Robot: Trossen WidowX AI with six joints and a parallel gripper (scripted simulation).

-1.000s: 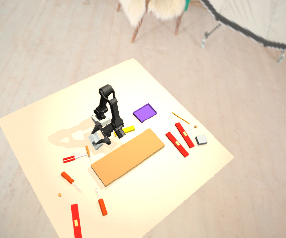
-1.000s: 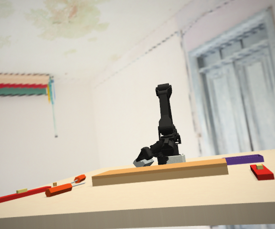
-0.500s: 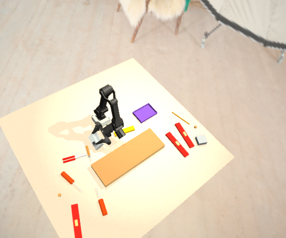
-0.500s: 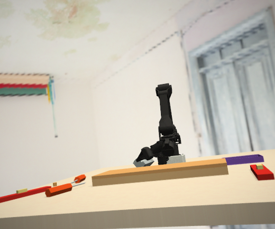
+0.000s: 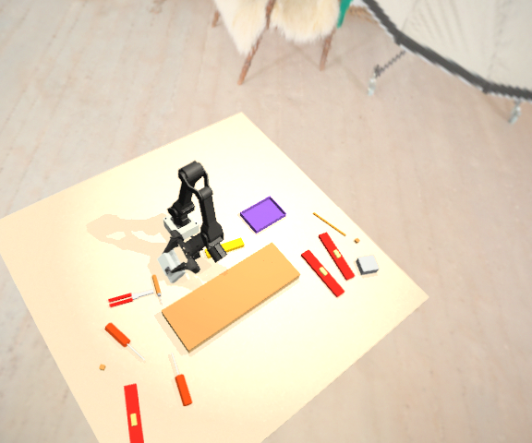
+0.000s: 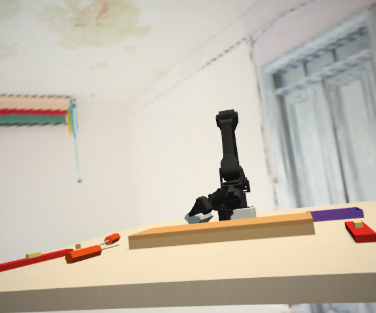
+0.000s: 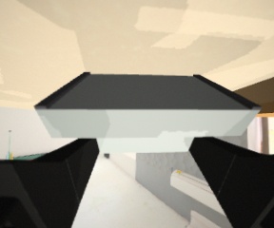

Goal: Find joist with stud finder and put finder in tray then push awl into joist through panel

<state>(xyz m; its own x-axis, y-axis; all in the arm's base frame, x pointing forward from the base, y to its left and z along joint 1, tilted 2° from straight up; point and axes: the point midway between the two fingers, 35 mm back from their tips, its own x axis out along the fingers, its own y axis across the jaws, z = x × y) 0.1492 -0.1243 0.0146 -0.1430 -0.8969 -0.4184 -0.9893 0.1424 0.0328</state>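
My gripper (image 5: pixel 169 261) (image 6: pixel 199 217) (image 7: pixel 144 132) is shut on a wide light grey block (image 5: pixel 174 275) (image 6: pixel 200 218) (image 7: pixel 146 121) with a dark face, held tilted a little above the table; I cannot tell whether this is the stud finder. The orange panel (image 5: pixel 233 295) (image 6: pixel 228 233) lies in front of the arm. A thin tool with an orange handle, likely the awl (image 5: pixel 156 284), lies beside the panel's left end. The purple tray (image 5: pixel 262 215) (image 6: pixel 338 214) lies behind the panel's right part. No hole shows in the panel.
A yellow block (image 5: pixel 235 245) lies behind the panel, partly hidden by the arm. Red-handled pliers (image 5: pixel 120 299) and two orange-red screwdrivers (image 5: pixel 117 334) (image 5: pixel 183 389) lie at left. Two red levels (image 5: pixel 314 262) (image 5: pixel 331 243) and a grey block (image 5: pixel 368 264) lie at right; another level (image 5: pixel 132 405) lies front left.
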